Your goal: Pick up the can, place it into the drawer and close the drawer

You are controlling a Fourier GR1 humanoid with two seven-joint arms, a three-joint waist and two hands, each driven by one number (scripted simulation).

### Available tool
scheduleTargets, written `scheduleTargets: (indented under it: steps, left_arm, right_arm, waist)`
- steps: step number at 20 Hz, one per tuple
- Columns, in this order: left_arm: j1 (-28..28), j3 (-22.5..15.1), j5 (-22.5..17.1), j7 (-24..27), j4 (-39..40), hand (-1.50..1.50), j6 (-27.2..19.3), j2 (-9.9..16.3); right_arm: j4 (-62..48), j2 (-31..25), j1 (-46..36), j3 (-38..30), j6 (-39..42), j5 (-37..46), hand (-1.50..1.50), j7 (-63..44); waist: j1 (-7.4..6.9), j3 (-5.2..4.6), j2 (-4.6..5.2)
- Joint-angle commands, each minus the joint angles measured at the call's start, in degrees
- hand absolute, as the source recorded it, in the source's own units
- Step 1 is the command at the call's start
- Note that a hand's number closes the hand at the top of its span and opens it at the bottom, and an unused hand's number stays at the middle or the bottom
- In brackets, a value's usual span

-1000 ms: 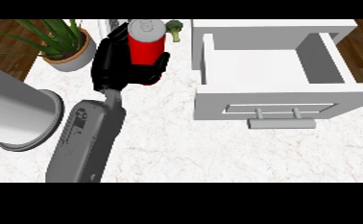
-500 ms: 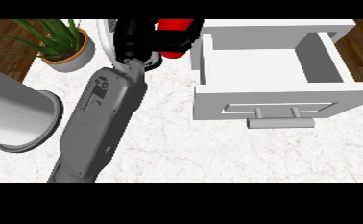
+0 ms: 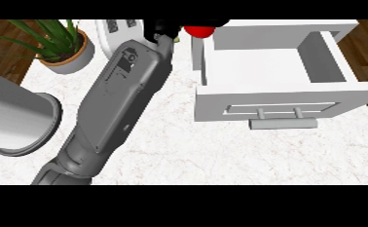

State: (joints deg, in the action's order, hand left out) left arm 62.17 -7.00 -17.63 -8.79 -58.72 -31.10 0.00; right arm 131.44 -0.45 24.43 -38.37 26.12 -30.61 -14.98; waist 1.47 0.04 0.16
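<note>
Head view: fingers of my left hand (image 3: 162, 28) are curled round the red can (image 3: 200, 30) at the top centre of the frame, though most of hand and can is cut off by the upper edge, so I judge the wrap from the black bits showing either side of the red. I read the can as held high, just off the upper left corner of the open drawer (image 3: 273, 94), to clear the drawer's back wall before lowering in; the handle (image 3: 282, 122) faces me for the push shut afterwards. Right hand is nowhere in frame; a potted plant (image 3: 59, 46) sits upper left and a grey cylinder (image 3: 22, 114) at the left edge, both well clear of the carry path.
</note>
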Motion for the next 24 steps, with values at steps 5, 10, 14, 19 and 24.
scheduleTargets:
  steps: [5,10,14,19,24]
  left_arm:
    - [7.31,-5.68,-7.66,4.1,9.09,1.5,-4.25,0.0]
    - [15.06,-4.46,-11.04,3.43,17.39,1.5,-2.73,0.0]
    - [14.84,-10.28,-16.13,7.12,17.79,1.5,-6.24,0.0]
    - [16.24,-13.26,-21.32,11.47,24.15,1.5,-6.71,0.0]
    - [15.64,-18.34,-25.86,12.8,25.29,1.5,-7.5,0.0]
  right_arm:
    - [2.11,0.41,0.84,2.78,-1.45,1.87,-1.5,0.05]
    - [-1.49,-1.15,-2.69,0.05,-0.53,-0.36,-1.5,-1.12]
    - [0.56,0.37,-1.7,4.15,-2.09,4.01,-1.5,-0.11]
    - [-1.77,-1.39,-2.7,-0.39,0.0,-0.22,-1.5,-0.29]
    - [2.46,-0.04,-3.5,2.73,-2.32,1.22,-1.5,-3.27]
  waist:
    - [0.59,0.0,0.05]
    - [0.9,0.02,0.21]
    - [1.15,0.03,0.21]
    - [2.73,0.07,0.58]
    - [2.59,0.04,0.63]
